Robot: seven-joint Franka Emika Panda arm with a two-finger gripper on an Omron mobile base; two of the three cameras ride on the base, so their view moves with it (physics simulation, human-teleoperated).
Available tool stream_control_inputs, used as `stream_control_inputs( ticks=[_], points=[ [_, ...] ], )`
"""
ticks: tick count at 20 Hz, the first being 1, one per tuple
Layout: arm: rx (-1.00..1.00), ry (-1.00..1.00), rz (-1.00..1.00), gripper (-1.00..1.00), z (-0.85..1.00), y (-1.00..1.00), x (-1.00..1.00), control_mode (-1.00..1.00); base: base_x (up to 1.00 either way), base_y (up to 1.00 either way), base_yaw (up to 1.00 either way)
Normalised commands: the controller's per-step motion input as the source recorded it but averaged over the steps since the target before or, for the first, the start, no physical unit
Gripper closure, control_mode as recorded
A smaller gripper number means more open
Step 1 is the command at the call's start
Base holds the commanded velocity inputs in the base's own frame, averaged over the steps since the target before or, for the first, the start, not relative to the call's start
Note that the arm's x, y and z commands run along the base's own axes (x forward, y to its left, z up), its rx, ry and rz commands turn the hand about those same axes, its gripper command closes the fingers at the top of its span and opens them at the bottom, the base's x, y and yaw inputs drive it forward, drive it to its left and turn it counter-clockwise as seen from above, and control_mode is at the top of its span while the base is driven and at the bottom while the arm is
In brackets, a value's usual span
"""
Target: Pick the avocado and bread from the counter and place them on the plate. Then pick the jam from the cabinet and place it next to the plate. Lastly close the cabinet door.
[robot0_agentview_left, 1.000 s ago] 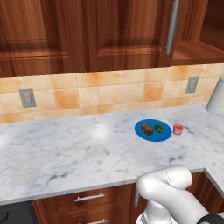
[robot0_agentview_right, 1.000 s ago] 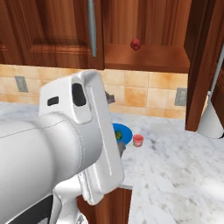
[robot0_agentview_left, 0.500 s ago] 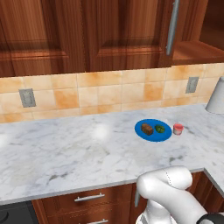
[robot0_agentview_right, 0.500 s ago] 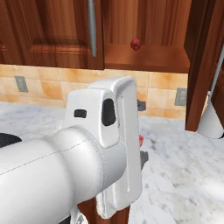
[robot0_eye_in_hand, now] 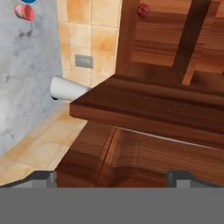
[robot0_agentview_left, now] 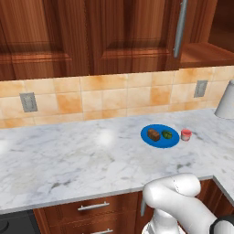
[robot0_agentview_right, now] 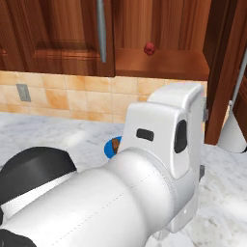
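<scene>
Now, with bread (robot0_agentview_left: 153, 135) and avocado (robot0_agentview_left: 167, 135) on the plate (robot0_agentview_left: 160, 141) and the jam (robot0_agentview_left: 186, 135) beside it on the surface (robot0_agentview_left: 82, 160), the empty, wide-open tool (robot0_eye_in_hand: 111, 177) faces the cabinet door (robot0_eye_in_hand: 153, 113); pushing it shut likely comes next.

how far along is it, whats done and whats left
Done: the bread and avocado lie on the plate, and the jam stands on the counter right beside it. In hand: the open, empty hand points at the cabinet door, seen edge-on and standing open. Left: closing that door.
</scene>
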Motion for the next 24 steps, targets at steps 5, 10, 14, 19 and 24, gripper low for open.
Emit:
stream_control_inputs(
  ticks=[5,10,14,19,24],
  points=[
    [0.02,-0.1,-0.05,-1.0,0.04,-0.4,0.0,-1.0,0.0,0.0,0.0],
    [0.01,-0.08,-0.03,-1.0,0.0,-0.25,0.0,-1.0,0.0,0.0,0.0],
    [0.0,-0.08,0.0,-1.0,0.0,-0.13,0.0,-1.0,0.0,0.0,0.0],
    [0.0,-0.09,0.0,-1.0,0.06,-0.16,0.12,-1.0,0.0,0.0,0.0],
    [0.0,-0.05,0.0,-1.0,0.11,-0.15,0.31,-1.0,0.0,0.0,0.0]
  ],
)
